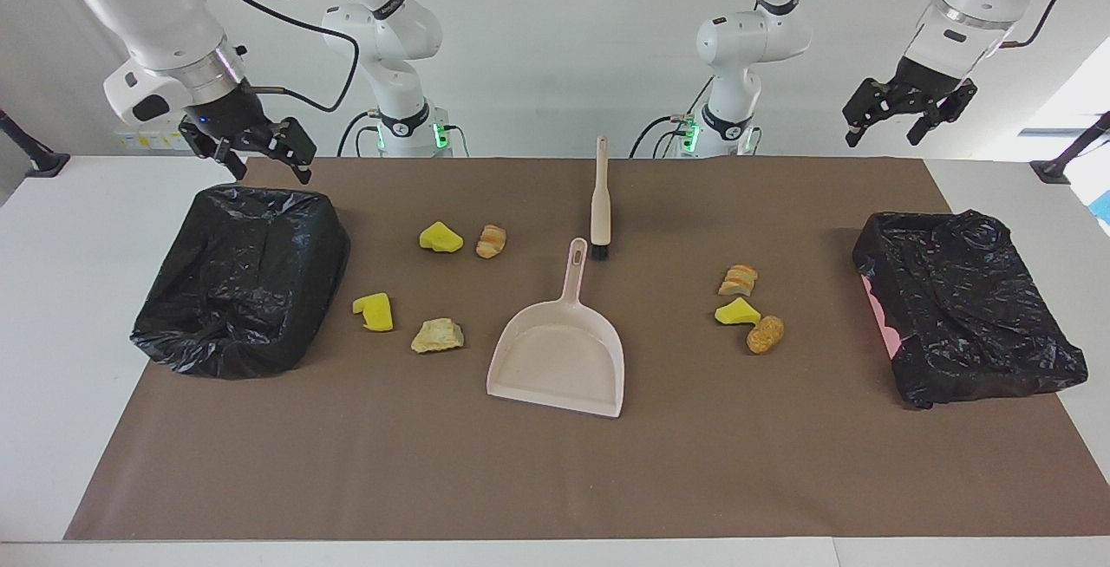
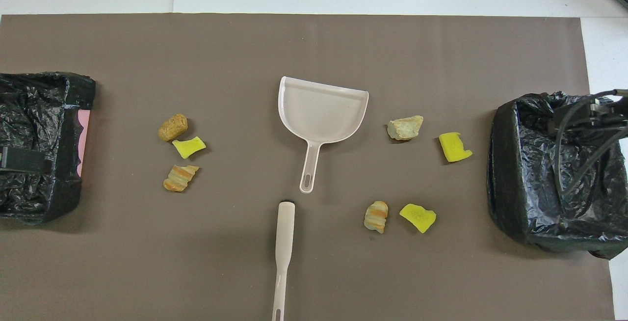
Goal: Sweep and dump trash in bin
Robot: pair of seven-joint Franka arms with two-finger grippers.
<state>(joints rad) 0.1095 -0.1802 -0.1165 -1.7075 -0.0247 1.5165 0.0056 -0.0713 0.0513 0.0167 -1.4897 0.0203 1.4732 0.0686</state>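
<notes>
1. We see a brown mat (image 1: 555,480) covering most of the white table (image 1: 52,359), and everything lies on it.
2. Two bins lined with black bags sit at the mat's short edges: one bin (image 1: 243,281) at the right arm's end, the other bin (image 1: 967,307) at the left arm's end (a strip of pink shows along its inner side).
3. The beige dustpan (image 1: 559,355) lies flat at the mat's middle, its handle pointing toward the robots' edge.
4. The brush (image 1: 600,203) lies just nearer the robots than the dustpan handle, bristles toward it, apart from it.
5. The trash is in two loose groups on the mat. Four scraps (image 1: 408,290) lie between the dustpan and the right arm's bin: two yellow sponge chunks and two tan pieces. Three scraps (image 1: 746,307) lie between the dustpan and the left arm's bin, close together; we cannot tell whether they touch.
6. The right gripper (image 1: 260,155) hangs in the air over its bin, fingers spread, holding nothing.
7. The left gripper (image 1: 910,116) waits high above the other bin, fingers likewise apart and empty.
</notes>
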